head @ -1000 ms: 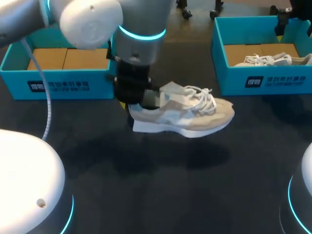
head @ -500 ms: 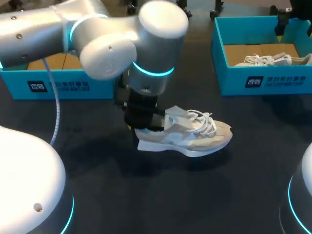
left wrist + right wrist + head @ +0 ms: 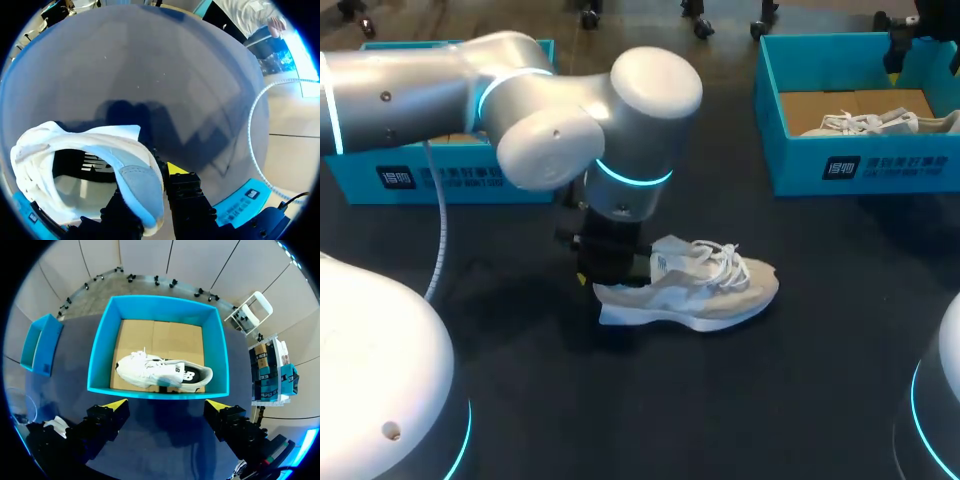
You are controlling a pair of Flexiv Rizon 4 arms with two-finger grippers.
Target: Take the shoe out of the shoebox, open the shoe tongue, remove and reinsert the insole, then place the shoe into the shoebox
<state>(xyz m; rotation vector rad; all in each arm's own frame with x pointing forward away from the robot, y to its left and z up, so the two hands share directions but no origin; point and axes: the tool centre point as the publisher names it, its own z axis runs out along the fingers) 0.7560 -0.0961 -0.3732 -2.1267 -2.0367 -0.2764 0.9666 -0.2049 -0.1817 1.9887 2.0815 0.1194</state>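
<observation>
1 shoe (image 3: pixel 692 290), heel in left tool (image 3: pixel 150 187)

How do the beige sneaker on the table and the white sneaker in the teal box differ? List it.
The beige sneaker stands upright on the dark table, outside any box; the white sneaker lies inside the teal cardboard-lined box. The left gripper is shut on the beige sneaker's heel; nothing touches the white sneaker, with the open right gripper hanging above it. Both are laced low-top sneakers.
</observation>
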